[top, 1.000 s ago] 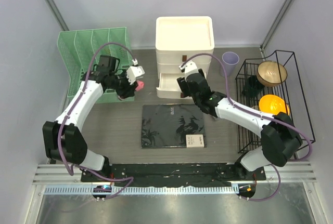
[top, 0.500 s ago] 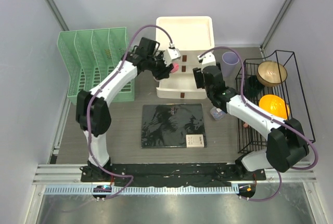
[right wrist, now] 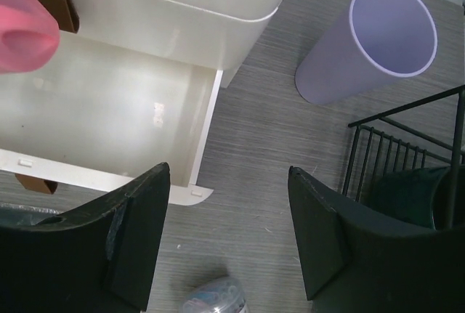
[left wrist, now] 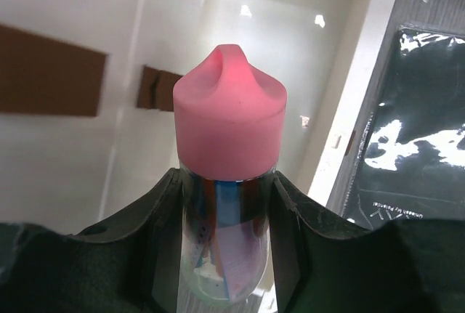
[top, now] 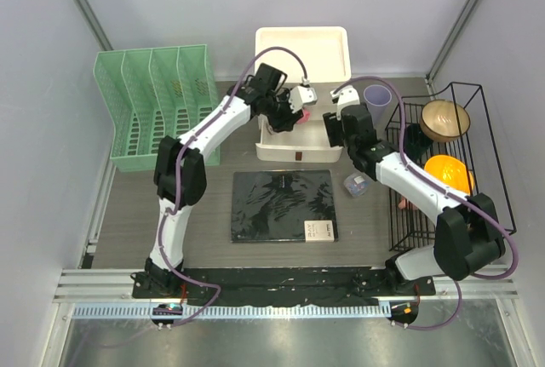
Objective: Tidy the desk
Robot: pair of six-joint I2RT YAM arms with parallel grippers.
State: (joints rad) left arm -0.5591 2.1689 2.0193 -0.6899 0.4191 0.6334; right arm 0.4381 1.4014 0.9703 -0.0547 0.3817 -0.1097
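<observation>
Wood-grain desk point(right wrist: 269, 182) below right jaws.

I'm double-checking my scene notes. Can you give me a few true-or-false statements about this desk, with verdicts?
1. The left gripper grips a pink-capped bottle. True.
2. The right gripper is shut on the purple cup. False: it is open and empty; the purple cup stands apart on the desk.
3. A drawer of the white unit is pulled open. True.
4. The black notebook lies in the wire rack. False: it lies flat on the desk, outside the wire rack.
</observation>
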